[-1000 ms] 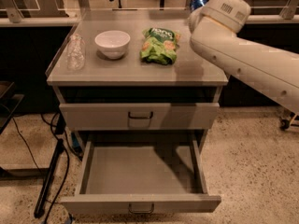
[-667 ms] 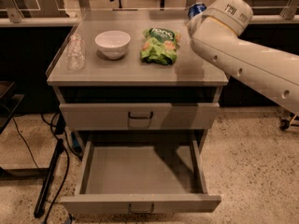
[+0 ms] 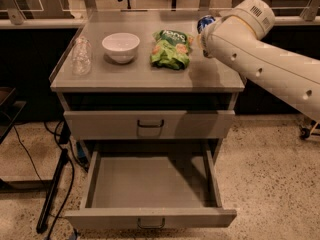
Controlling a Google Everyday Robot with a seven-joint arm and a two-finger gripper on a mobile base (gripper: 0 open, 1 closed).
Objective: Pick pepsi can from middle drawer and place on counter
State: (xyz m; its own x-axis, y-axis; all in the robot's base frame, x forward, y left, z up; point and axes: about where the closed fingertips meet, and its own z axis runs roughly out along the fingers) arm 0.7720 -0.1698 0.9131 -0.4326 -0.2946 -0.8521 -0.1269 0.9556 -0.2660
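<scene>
One pepsi can [image 3: 205, 22] hovers over counter [image 3: 140, 75], seemingly at the tool [image 3: 202, 34].

I see one arm [image 3: 265, 69] coming in from the right edge and reaching up and to the left. It has a white shell with a row of small dark holes along the forearm. The rounded wrist joint [image 3: 252, 16], with a vent grille, sits highest. The gripper [image 3: 203, 36] is at the arm's left tip, upper right of centre in my view, mostly hidden behind the forearm.
</scene>
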